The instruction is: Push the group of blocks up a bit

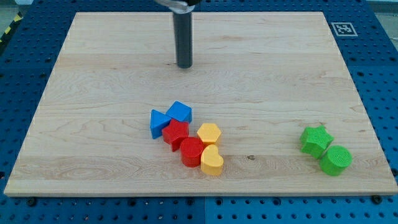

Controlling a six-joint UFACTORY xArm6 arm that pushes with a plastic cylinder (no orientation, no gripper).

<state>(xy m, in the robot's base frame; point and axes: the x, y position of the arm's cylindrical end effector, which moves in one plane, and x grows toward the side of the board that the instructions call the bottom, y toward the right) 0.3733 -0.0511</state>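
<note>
A tight group of blocks lies at the lower middle of the wooden board: a blue triangle, a blue cube-like block, a red star, a red cylinder, a yellow hexagon and a yellow heart. They touch one another. My tip stands above the group in the view, well apart from it, roughly in line with the blue cube-like block.
A green star and a green cylinder sit together at the lower right, apart from the group. A printed marker is on the table just off the board's top right corner. Blue perforated table surrounds the board.
</note>
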